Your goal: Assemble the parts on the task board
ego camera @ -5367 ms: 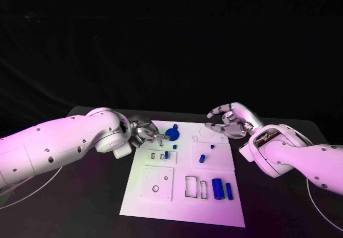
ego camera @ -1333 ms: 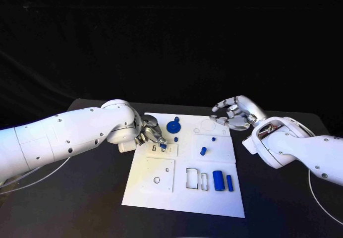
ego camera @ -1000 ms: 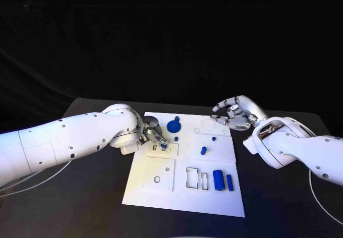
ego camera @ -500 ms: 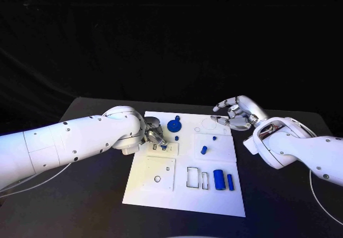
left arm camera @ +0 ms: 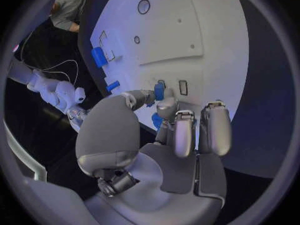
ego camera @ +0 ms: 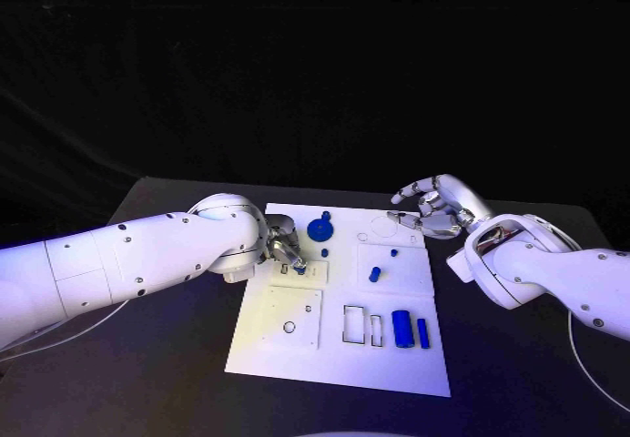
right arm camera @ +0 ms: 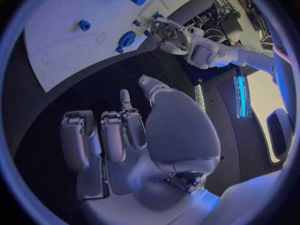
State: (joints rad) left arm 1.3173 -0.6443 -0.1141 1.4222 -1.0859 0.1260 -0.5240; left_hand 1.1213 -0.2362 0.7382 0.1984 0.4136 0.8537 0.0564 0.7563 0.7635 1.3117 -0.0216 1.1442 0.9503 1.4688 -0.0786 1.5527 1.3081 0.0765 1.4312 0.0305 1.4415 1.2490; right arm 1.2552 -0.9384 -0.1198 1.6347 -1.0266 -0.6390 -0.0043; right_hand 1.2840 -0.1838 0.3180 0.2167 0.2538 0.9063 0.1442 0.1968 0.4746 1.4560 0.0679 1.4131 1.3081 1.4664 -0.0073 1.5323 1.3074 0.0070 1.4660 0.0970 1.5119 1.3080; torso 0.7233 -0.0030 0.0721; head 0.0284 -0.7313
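Left hand pinching part over task board

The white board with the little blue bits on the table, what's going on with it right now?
A two-armed robot is assembling parts on the task board. Its left hand pinches a small blue part right over the small rectangular slots at the board's left side. The right hand hovers empty, fingers apart, over the board's far right corner. A round blue part, a small blue peg and two blue blocks lie on the board.
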